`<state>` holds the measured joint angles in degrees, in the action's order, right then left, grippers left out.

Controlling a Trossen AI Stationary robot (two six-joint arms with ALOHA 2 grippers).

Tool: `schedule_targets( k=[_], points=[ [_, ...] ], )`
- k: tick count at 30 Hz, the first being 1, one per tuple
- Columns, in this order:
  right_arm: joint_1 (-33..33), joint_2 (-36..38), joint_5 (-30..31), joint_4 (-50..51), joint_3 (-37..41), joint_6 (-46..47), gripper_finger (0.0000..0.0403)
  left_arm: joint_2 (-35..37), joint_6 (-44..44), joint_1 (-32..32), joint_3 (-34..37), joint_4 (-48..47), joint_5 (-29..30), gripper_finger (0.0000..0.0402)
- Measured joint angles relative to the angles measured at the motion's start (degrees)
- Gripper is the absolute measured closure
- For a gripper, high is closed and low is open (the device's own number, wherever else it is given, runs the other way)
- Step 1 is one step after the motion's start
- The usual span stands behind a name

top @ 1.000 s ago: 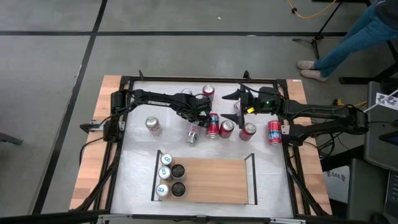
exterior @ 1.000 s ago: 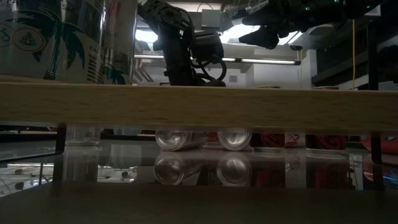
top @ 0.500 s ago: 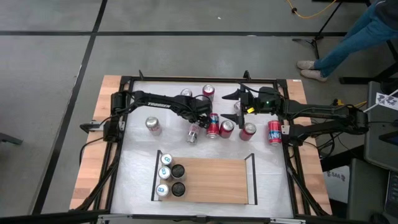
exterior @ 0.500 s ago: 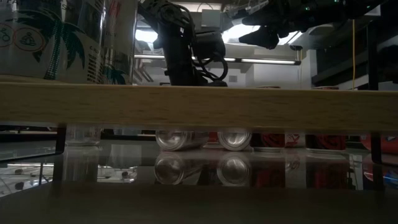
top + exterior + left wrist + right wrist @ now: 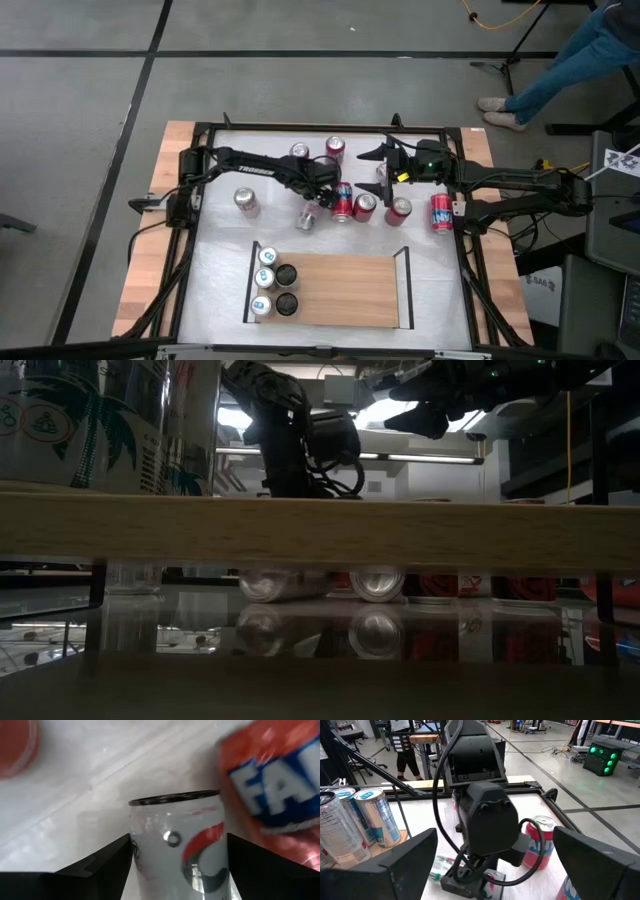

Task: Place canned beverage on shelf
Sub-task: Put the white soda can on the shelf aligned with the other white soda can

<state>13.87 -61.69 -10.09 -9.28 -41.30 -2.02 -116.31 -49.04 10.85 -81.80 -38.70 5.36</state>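
Left gripper (image 5: 313, 203) is part open around a silver can (image 5: 179, 845) lying mid-table, far side of the shelf (image 5: 340, 290). Right gripper (image 5: 385, 163) hovers spread apart over the far right.

The high view shows fourteen cans in all. Nine are loose across the upper middle of the frame: five red cans (image 5: 334, 148) (image 5: 343, 198) (image 5: 364, 206) (image 5: 399, 211) (image 5: 441, 212) and four unpainted ones, namely one silver can (image 5: 306, 217) on its side, two upright silver cans (image 5: 245, 201) (image 5: 298, 152) and one silver can partly hidden by the right gripper. The other five stand at the left end of the single shelf (image 5: 345, 290) in the lower middle, three pale-topped cans (image 5: 267, 256) (image 5: 265, 277) (image 5: 262, 305) and two dark-topped cans (image 5: 286, 275) (image 5: 287, 303). Two dark arms reach in, the left arm (image 5: 250, 163) and the right arm (image 5: 510, 185), and one person's leg (image 5: 560, 65) shows in the upper right corner.
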Motion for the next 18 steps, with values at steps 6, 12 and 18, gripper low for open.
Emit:
schedule_targets(
  k=[6, 12, 18],
  points=[
    [0.00, 0.00, 0.00, -0.02, 0.00, 0.00, 0.0017, -1.07, 0.09, -0.01, 0.38, 0.42, 0.00, 0.0111],
    [0.00, -0.02, -0.02, 0.08, 0.02, 0.01, 0.0017, -1.70, -0.16, -0.04, 0.35, 0.73, -0.29, 0.0111],
    [0.00, -0.02, 0.00, 0.09, 0.02, 0.08, 0.0017, -1.70, -0.39, 0.10, 0.35, 0.67, -0.33, 0.0134]
  ],
)
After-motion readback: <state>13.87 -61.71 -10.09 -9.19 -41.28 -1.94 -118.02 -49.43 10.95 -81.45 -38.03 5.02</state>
